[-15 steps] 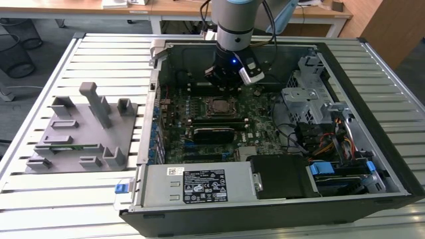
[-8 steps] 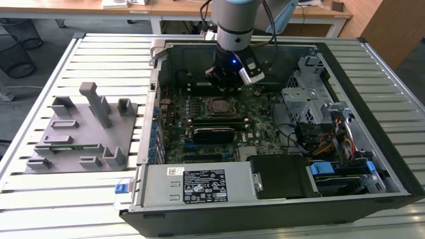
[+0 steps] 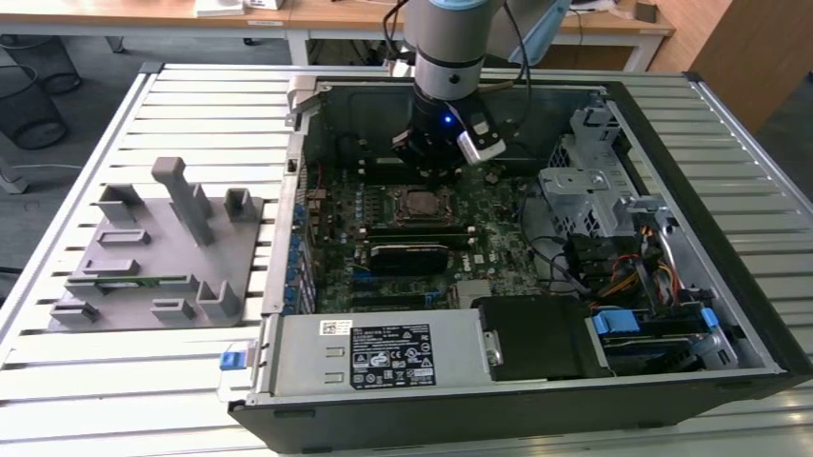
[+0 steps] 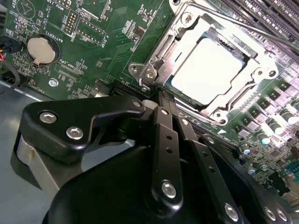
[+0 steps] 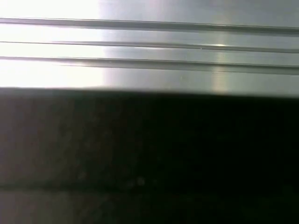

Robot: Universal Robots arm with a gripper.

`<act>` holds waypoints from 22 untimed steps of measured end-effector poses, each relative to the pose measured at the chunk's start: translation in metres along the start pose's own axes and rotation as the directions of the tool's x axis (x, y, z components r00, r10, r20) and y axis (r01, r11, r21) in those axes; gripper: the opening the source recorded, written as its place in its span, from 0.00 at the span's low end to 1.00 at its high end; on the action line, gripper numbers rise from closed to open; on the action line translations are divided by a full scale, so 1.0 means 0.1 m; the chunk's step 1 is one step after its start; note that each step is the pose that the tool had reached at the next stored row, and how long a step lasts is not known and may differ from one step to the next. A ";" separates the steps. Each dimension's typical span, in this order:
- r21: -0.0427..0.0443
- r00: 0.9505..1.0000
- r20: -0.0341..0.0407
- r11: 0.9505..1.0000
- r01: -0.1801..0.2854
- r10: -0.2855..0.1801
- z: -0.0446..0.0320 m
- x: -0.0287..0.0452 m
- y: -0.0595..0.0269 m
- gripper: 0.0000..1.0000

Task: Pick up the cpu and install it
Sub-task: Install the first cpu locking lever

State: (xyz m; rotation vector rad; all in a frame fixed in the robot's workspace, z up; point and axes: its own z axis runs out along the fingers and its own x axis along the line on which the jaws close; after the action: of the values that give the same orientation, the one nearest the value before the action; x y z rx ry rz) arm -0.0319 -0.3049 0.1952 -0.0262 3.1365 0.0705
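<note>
Your cpu (image 4: 209, 71) shows a pale silvery-grey top against the green motherboard (image 4: 107, 42) (dotted with white print); the gripper (image 4: 161, 109) is black, the fixture tray (image 3: 147, 262) plain grey.

We see the cpu (image 4: 208, 70) topped in pale, smooth metal (faintly glossy), beside the gripper's (image 4: 159, 100) matt black fingers.

We see the arm (image 3: 447, 43) as a silver-grey tube with a pale blue joint cap, black cables alongside, and a small blue light at its black wrist. The black gripper (image 4: 159, 100) has slim perforated links joined by silver screws.
</note>
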 end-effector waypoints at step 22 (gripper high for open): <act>-0.026 1.000 0.001 1.000 0.000 0.000 -0.067 -0.002 -0.020 0.11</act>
State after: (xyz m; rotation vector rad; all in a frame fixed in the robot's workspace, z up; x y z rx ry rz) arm -0.0317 -0.3072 0.2018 -0.0263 3.1348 0.1115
